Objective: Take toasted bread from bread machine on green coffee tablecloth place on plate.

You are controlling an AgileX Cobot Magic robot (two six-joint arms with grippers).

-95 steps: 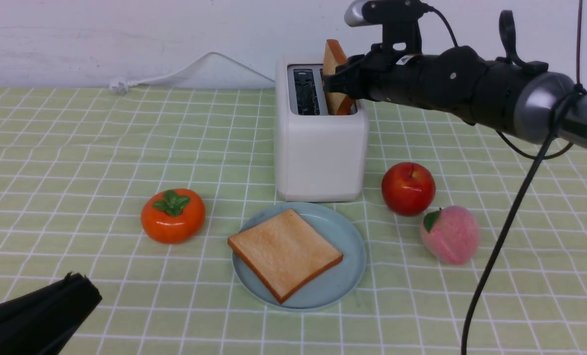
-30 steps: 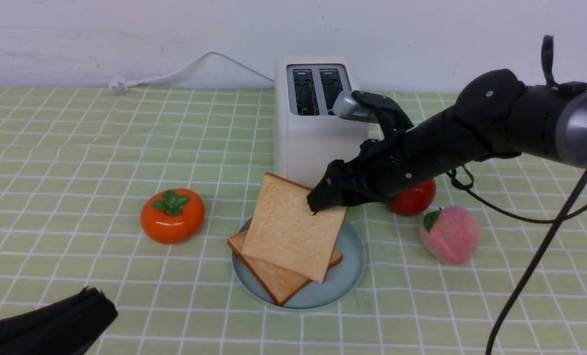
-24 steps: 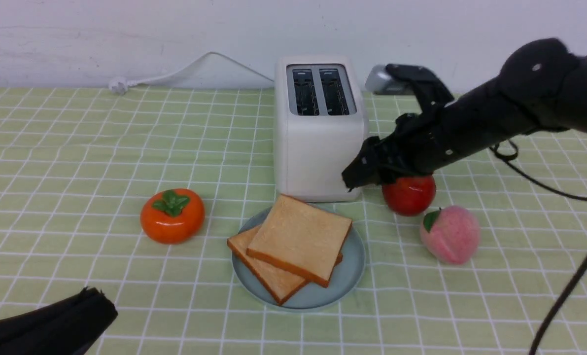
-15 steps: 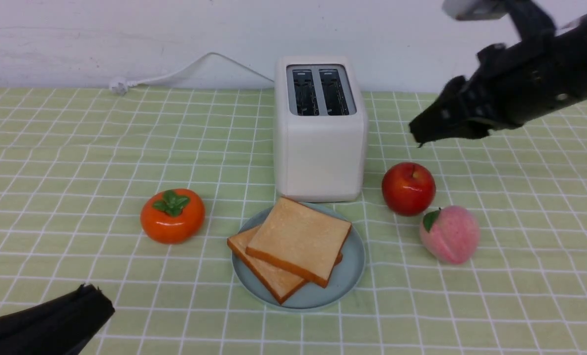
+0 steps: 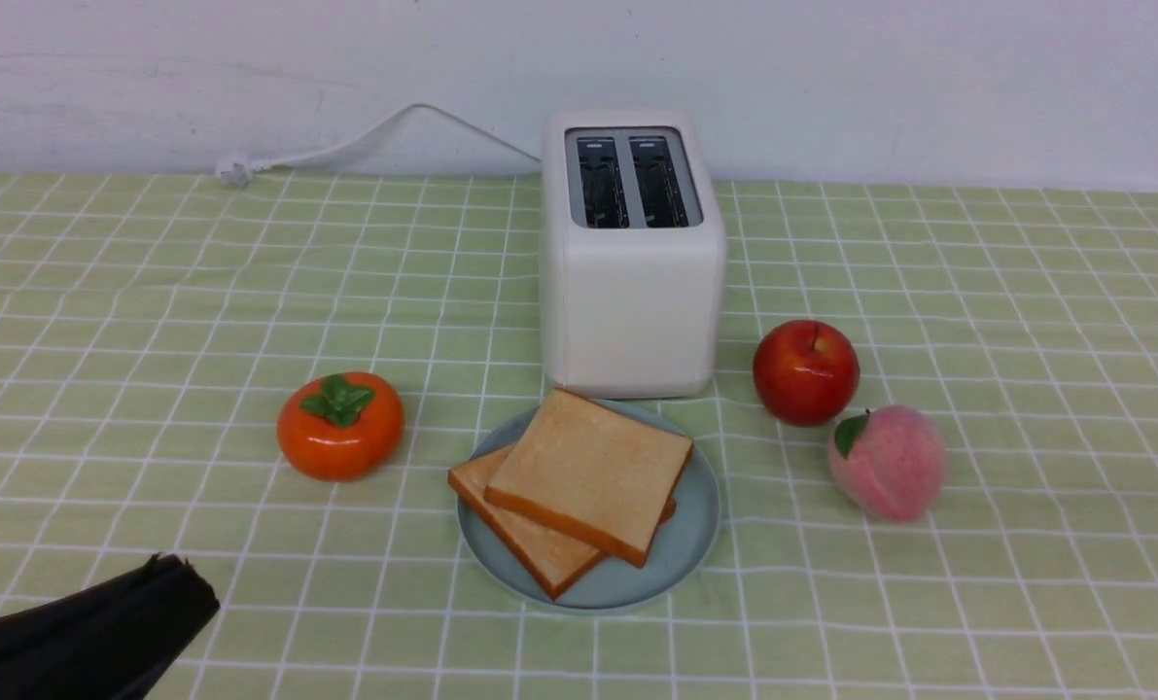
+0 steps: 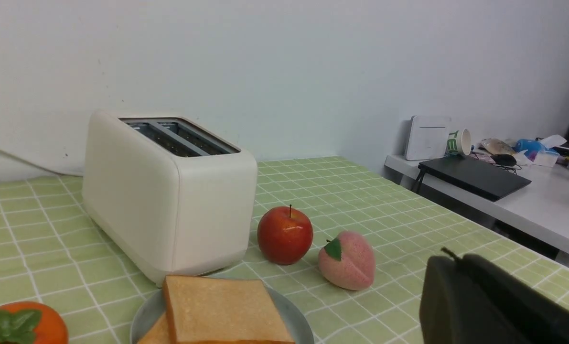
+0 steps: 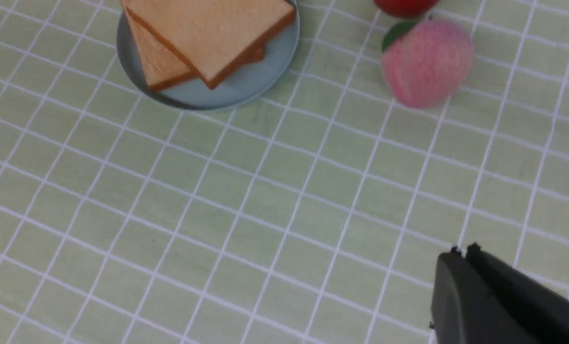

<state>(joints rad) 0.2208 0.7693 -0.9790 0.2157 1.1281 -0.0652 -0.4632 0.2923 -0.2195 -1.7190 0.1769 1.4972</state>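
Logging both slices of toasted bread (image 5: 588, 476) stacked on the plate (image 5: 692, 544) at lower centre of the front view, bread machine (image 5: 632, 311) slots empty, we judge placing done; left gripper (image 5: 163, 569) and right gripper (image 7: 462, 251) sit pressed together, empty, needing only parking.

Left tool (image 5: 178, 583) sits low at the near-left corner of the front view. Black fingers are pressed together with nothing between them. Its wrist cam shows the same closed tip, held roughly level. Right tool (image 7: 463, 253) shows only on its own wrist cam: fingers together, thin seam between the tips, empty, held high and looking down.
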